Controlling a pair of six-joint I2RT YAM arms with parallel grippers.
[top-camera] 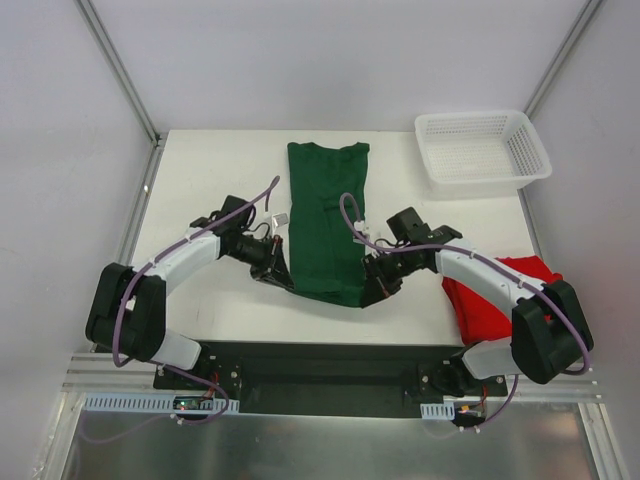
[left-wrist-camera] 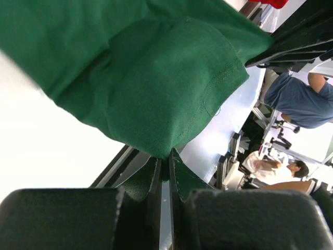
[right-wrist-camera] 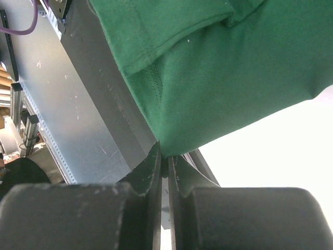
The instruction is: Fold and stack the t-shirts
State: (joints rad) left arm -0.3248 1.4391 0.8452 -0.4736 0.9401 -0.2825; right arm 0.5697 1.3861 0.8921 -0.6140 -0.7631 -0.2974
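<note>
The t-shirts number two, one dark green (top-camera: 325,220) and one bright red (top-camera: 478,315), both on the white worktop (top-camera: 220,170). The green t-shirt lies folded into a long narrow strip down the middle of the worktop, its far end flat near the back edge and its near end towards the arm bases. The two near corners are each caught by one arm. The left arm (top-camera: 190,255) reaches in from the left and the left jaws are closed almost together, pinching a fold of green cloth (left-wrist-camera: 156,78) at the very tip, as the left wrist view shows. The right arm (top-camera: 480,270) comes in from the right and the right jaws are likewise pressed nearly together on the green hem (right-wrist-camera: 234,78), with the cloth fanning out from the tips. The red t-shirt sits bunched in a heap at the near right of the worktop, partly hidden under the right arm and well apart from the green one. One white mesh basket (top-camera: 490,175) stands at the far right corner, with nothing visible inside. One purple cable (top-camera: 130,310) runs along each arm, two in all. Two people (left-wrist-camera: 302,99) show in the background of the left wrist view.
</note>
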